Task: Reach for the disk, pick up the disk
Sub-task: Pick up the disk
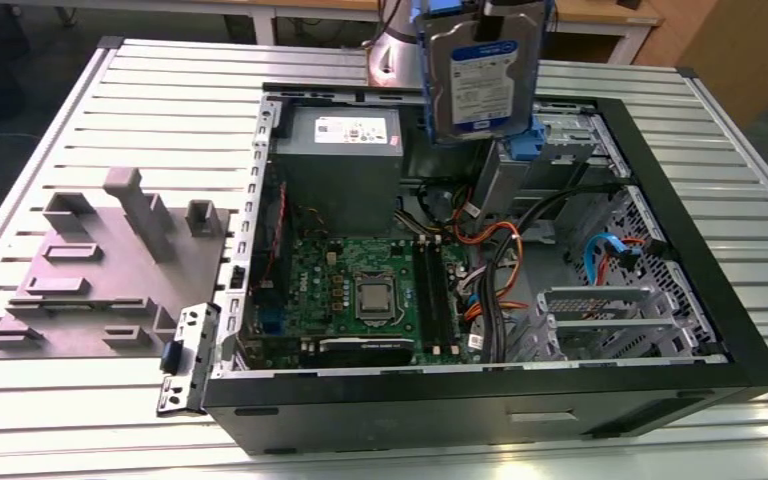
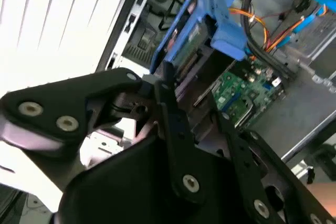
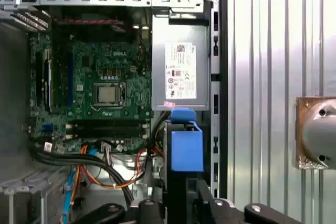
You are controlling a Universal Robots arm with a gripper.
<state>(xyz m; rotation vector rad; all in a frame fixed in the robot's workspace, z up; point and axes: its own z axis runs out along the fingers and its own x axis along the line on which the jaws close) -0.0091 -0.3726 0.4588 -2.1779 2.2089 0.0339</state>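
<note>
We see the disk (image 1: 482,75) lifted clear above the open case (image 1: 491,390) on the bench (image 1: 117,420), hanging label outward over the drive bay. The end effector (image 3: 181,190) pinches it by its thin edges, on the blue rails (image 3: 185,150). We judge it rigid, fairly heavy for its size and shock-sensitive; smooth plastic rails could slip, so a firm, centred grip on the edges suits best.

The exterior view looks down at an angle on the open computer case (image 1: 491,390); the first wrist view faces straight down on its motherboard (image 3: 100,87); the second wrist view sits close behind the gripper (image 2: 181,85).
</note>
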